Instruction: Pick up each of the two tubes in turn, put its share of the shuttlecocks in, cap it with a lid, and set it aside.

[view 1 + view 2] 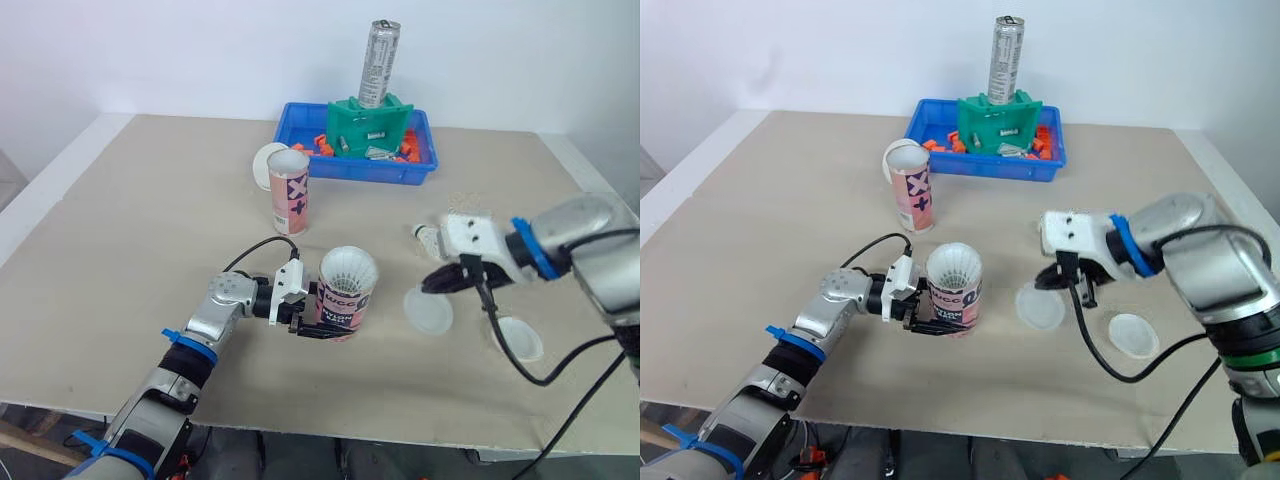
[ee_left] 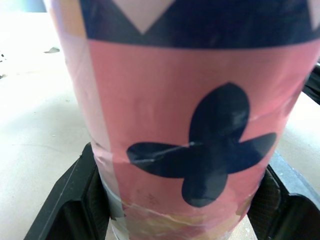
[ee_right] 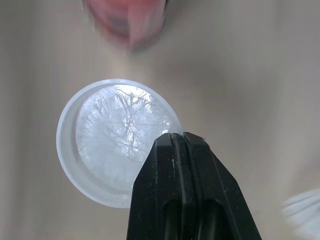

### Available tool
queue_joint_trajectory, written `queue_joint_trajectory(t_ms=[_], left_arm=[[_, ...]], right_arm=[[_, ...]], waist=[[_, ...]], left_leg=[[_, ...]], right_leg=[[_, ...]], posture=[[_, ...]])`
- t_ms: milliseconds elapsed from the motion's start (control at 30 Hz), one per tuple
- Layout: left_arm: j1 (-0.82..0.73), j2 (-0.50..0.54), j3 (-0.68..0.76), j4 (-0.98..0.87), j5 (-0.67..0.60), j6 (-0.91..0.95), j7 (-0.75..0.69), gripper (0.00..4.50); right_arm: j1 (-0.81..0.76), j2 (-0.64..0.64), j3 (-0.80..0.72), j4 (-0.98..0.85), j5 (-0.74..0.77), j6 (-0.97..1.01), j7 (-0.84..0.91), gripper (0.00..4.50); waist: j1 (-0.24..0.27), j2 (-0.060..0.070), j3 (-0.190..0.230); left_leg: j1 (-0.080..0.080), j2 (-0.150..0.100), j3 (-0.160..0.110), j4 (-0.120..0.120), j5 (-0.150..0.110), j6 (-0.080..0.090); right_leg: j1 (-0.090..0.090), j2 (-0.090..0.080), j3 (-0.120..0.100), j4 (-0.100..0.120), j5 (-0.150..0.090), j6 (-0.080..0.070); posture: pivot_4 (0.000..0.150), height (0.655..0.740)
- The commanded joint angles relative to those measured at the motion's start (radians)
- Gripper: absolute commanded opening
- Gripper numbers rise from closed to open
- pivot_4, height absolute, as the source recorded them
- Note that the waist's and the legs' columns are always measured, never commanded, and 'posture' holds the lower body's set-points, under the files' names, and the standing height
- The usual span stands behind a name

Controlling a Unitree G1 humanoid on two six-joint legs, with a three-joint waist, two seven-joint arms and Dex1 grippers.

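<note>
A pink tube point(image 1: 346, 303) stands on the table's near middle, with white shuttlecock feathers point(image 1: 348, 268) filling its open top. My left gripper point(image 1: 322, 328) is shut on its lower body; the left wrist view has the tube's pink wall point(image 2: 190, 115) between both fingers. To its right, my right gripper point(image 1: 434, 284) is shut on the rim of a clear round lid point(image 1: 428, 311), also seen as the lid point(image 3: 112, 140) in the right wrist view. A second lid point(image 1: 518, 338) lies flat further right. The second pink tube point(image 1: 290, 195) stands upright and open behind.
A blue tray point(image 1: 420, 170) at the back holds a green holder point(image 1: 368, 128), a tall silver can point(image 1: 378, 62) and orange bits. A white round piece point(image 1: 267, 165) sits by the far tube's top. Black cables hang off both wrists.
</note>
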Motion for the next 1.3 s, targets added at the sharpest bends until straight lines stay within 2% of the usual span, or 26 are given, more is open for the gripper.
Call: queue_joint_trajectory(t_ms=[33,200,333,600,1067,1300], left_arm=[[0.000,0.024,-0.002,0.052,0.037,0.016,-0.010,3.24],[-0.025,0.020,-0.004,0.080,0.042,0.005,-0.027,3.24],[-0.036,0.023,-0.002,0.084,0.046,0.006,-0.041,3.24],[-0.024,0.043,-0.007,0.064,0.050,0.017,-0.055,3.24],[-0.028,0.051,-0.013,0.060,0.054,0.035,-0.059,3.24],[-0.029,0.053,-0.009,0.061,0.052,0.036,-0.057,3.24]], right_arm=[[-0.145,0.006,-0.043,-0.005,0.039,0.002,0.028,0.10],[-0.418,0.139,0.036,0.085,0.042,-0.026,0.062,0.10],[-0.540,0.280,0.109,0.137,0.038,-0.061,0.087,0.10],[-0.572,0.351,0.189,0.190,0.002,-0.154,0.112,0.10],[-0.627,0.274,0.260,0.202,0.100,-0.223,0.120,0.10],[-0.593,0.277,0.284,0.188,0.093,-0.238,0.120,0.10]], waist=[[-0.001,0.000,0.000],[-0.009,0.001,0.000],[-0.016,0.003,-0.001],[-0.014,0.001,-0.001],[-0.022,0.001,-0.001],[-0.022,0.001,-0.001]], left_leg=[[0.000,0.000,0.000,0.000,0.000,0.000],[0.000,0.000,0.000,0.000,0.000,0.000],[-0.001,-0.001,-0.001,-0.001,0.000,0.000],[-0.004,-0.001,-0.001,-0.002,0.000,0.000],[-0.003,0.000,-0.002,-0.003,0.000,0.000],[-0.003,0.000,-0.002,-0.003,0.000,0.000]], right_leg=[[0.000,0.000,0.000,0.000,0.000,0.000],[-0.001,0.000,0.000,0.000,0.000,-0.001],[-0.004,0.001,0.002,0.000,0.003,-0.001],[-0.006,0.001,0.000,0.000,0.001,-0.002],[-0.006,0.001,0.000,0.000,0.000,-0.003],[-0.006,0.001,0.000,0.000,0.001,-0.003]], posture=[[0.150,0.7275],[0.150,0.7275],[0.150,0.7275],[0.150,0.7275],[0.150,0.7275],[0.150,0.7275]])
